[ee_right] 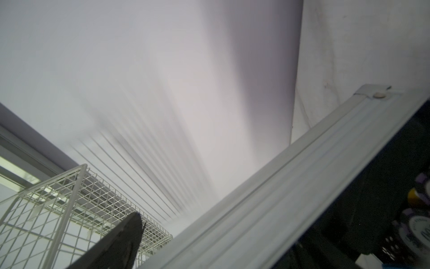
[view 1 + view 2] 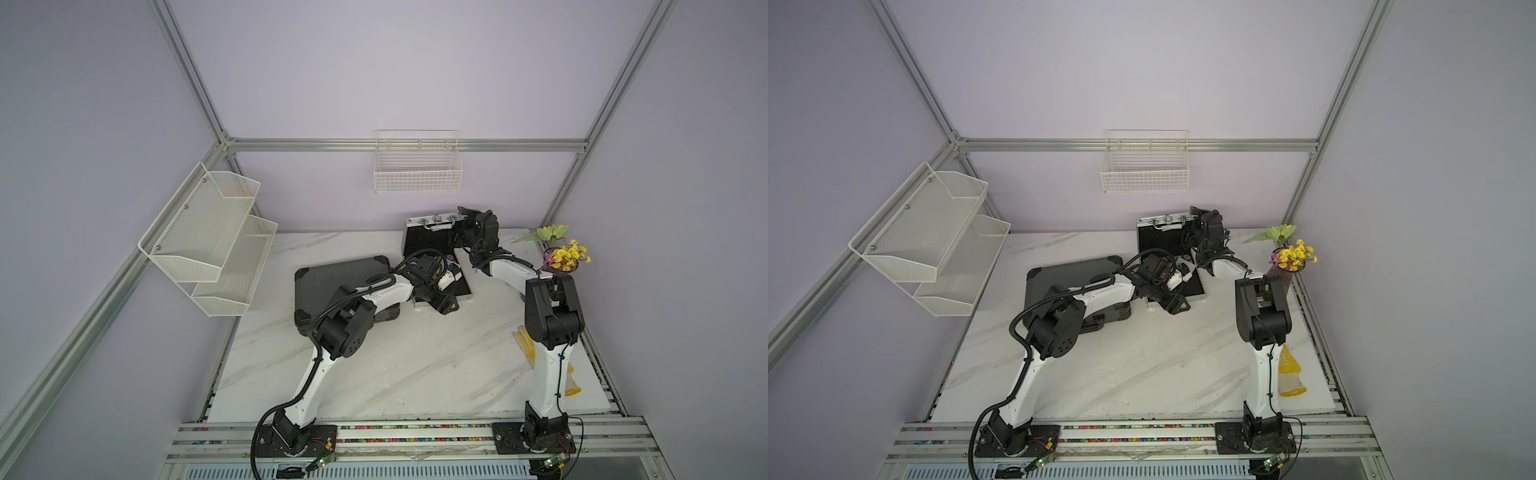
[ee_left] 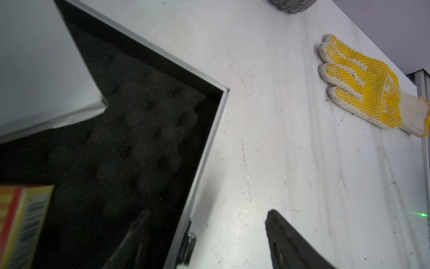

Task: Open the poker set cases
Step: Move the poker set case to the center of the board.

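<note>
Table point(image 2: 395, 365) | left gripper point(image 3: 208, 212) spread astride silver case point(image 3: 139, 139) rim | right gripper point(image 2: 467, 212) spread at lid point(image 2: 428, 241)

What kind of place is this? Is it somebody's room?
Probably a robot test booth, not a home: a left arm and right arm bolted to a rail by a table, inside a metal frame.

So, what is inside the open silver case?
The silver case shows black foam lining, a red-and-yellow box and a few purple and yellow chips. In both top views the left arm covers most of its base, so the rest cannot be seen.
</note>
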